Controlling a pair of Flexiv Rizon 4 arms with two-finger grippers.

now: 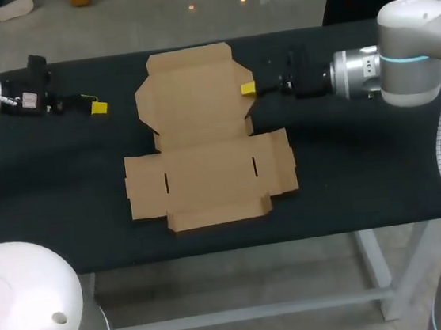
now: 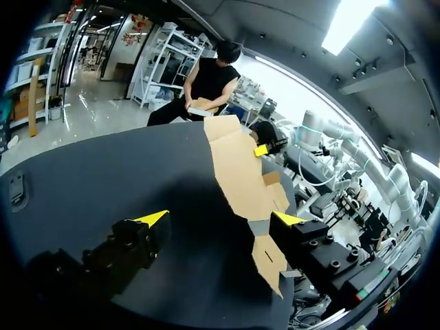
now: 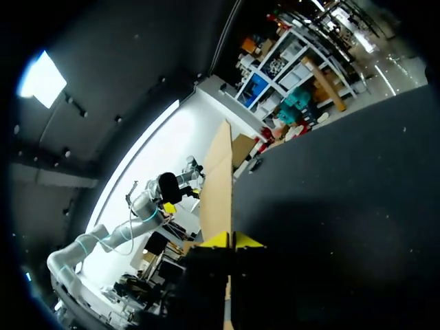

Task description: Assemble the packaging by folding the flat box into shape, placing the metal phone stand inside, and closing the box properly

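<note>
The flat box [image 1: 201,135], laid at the counter's [image 1: 363,157] middle and judged light, bendable and best taken by an edge, was pinched there by the right hand [image 1: 248,88], while the left hand [image 1: 97,106] was held open.

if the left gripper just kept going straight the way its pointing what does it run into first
Probably the nearest edge of the flat box, straight ahead of the left gripper across bare table. Its height is unclear, so it might skim over the cardboard instead.
</note>
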